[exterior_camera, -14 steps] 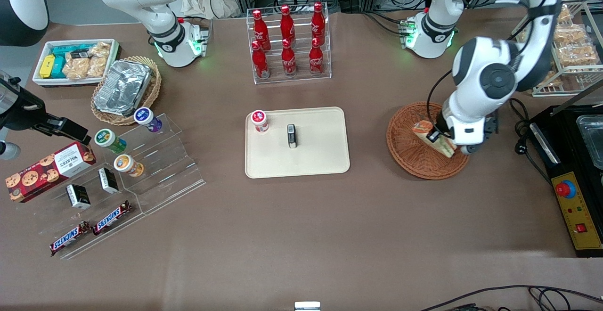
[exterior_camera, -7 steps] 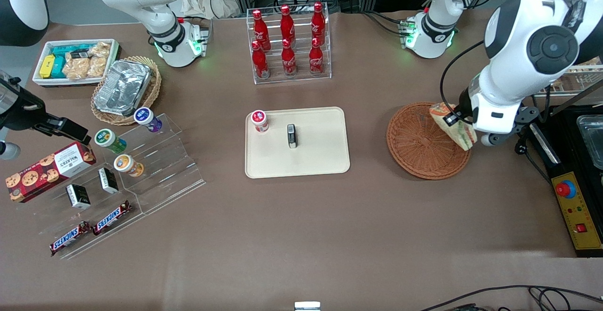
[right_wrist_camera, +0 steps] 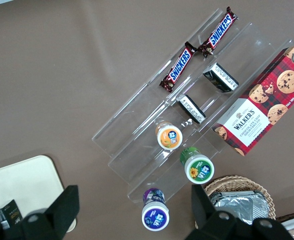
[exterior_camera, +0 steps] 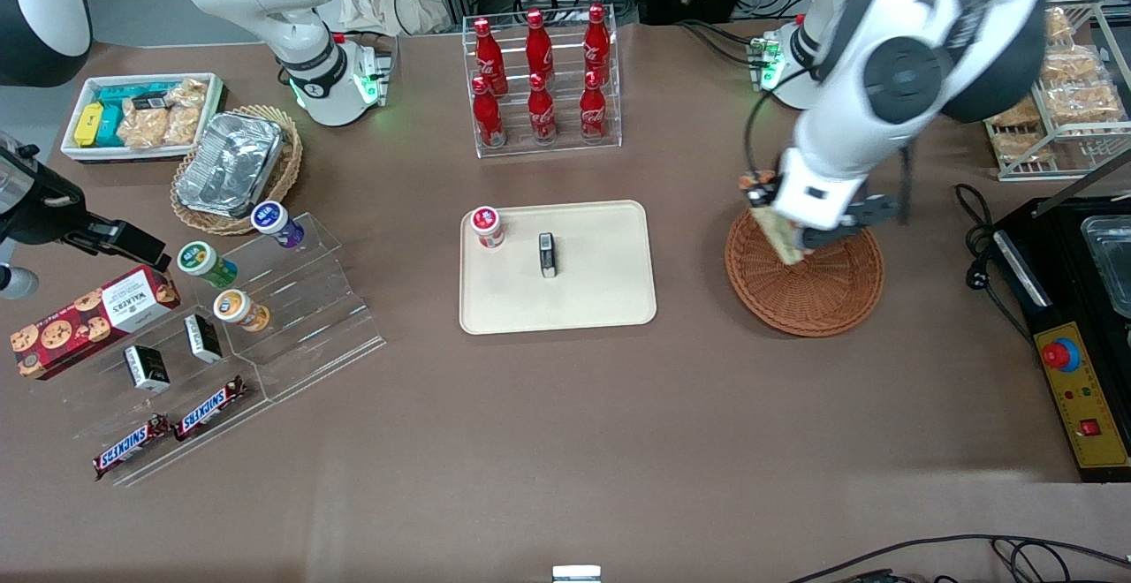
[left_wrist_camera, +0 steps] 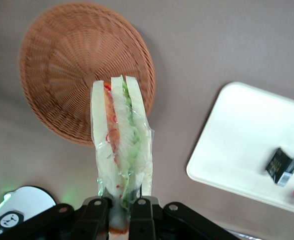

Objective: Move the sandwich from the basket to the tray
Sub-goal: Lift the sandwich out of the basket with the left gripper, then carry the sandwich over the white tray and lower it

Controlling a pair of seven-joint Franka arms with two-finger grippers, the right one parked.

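Gripper (left_wrist_camera: 121, 204) pinches the sandwich (left_wrist_camera: 121, 150) by one end, aloft above the basket (left_wrist_camera: 62, 65) rim nearest the tray (left_wrist_camera: 246, 150); the wrapped wedge dangles and could slip free in transit.

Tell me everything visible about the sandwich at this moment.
The sandwich is a wedge of three pale bread slices with red, orange and green filling, in clear wrap. The gripper is shut on its narrow end, holding it lifted above the basket, at the rim nearest the tray. Nothing else touches it.
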